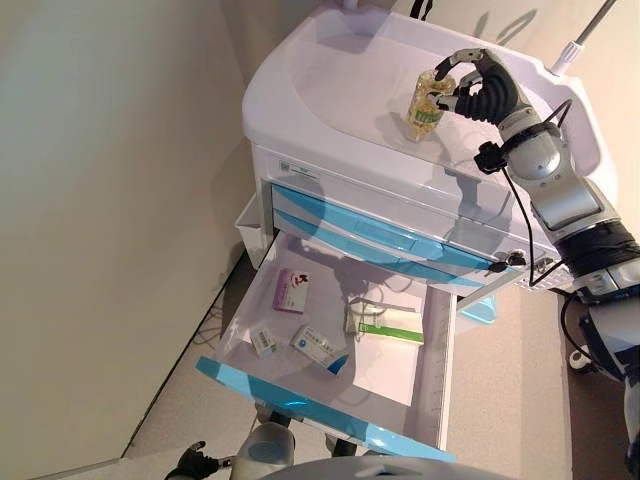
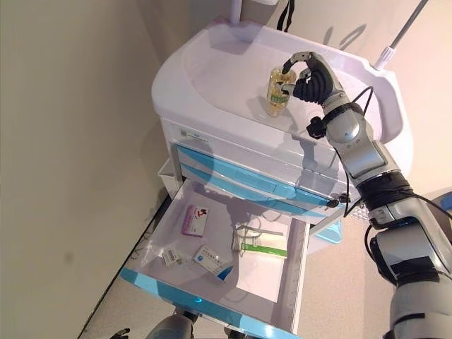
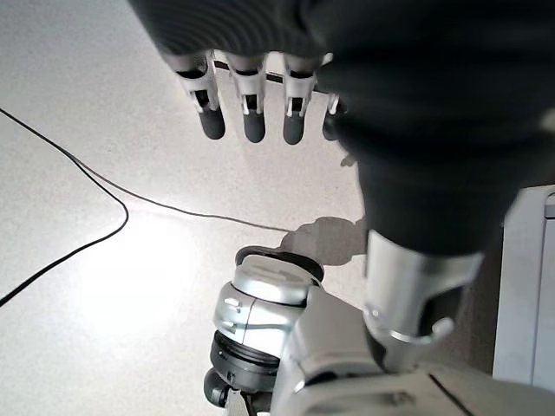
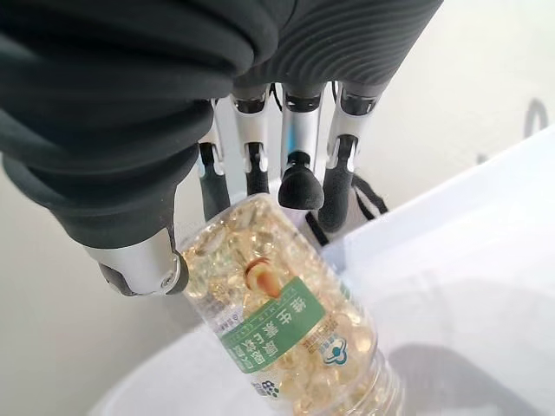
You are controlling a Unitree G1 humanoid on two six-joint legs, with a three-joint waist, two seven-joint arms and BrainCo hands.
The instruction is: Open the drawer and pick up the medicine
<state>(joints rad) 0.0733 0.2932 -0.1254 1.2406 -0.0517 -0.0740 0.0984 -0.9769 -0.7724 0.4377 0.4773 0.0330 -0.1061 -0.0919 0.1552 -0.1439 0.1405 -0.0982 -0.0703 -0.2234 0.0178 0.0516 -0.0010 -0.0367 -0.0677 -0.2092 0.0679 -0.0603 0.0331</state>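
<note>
A clear medicine bottle of yellow capsules, green-banded label, stands on the cart top, pinched by the right hand. Its cap is hidden. The left hand hangs relaxed.

Clear plastic medicine bottle: pale yellow capsules inside, green band on white label. Right hand: dark ribbed cover, silver fingers with dark tips. White plastic cart: glossy white top, light blue drawer fronts. Open white drawer: blue front edge. Inside: pink-purple box, white box with green stripe, white-blue box. Wall beige, floor pale grey.
</note>
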